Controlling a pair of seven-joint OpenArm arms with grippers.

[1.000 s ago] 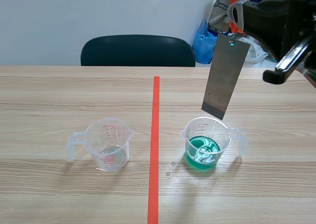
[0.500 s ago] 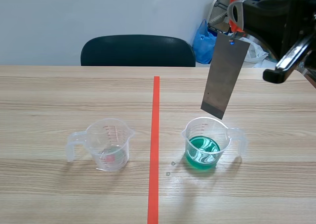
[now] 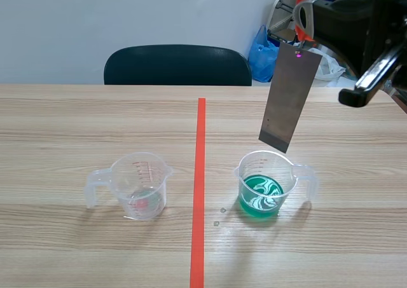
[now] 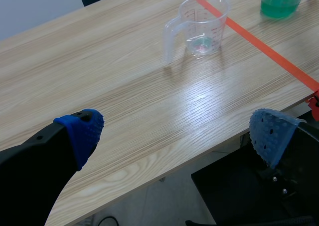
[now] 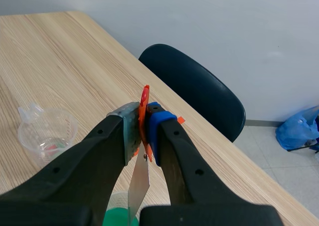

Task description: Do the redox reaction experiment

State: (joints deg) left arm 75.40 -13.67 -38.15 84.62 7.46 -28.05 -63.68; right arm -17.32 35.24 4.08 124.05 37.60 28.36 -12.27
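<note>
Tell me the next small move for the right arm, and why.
Probably lower the right pincer so the metal strip dips into the green liquid. The pincer is shut on the orange clip holding the strip, whose lower edge hangs above the beaker, not yet in the liquid.

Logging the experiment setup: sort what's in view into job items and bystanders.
Job: metal strip, orange clip in the right gripper, cup of green liquid, clear cup.
Bystanders: dark chair, blue bag.
</note>
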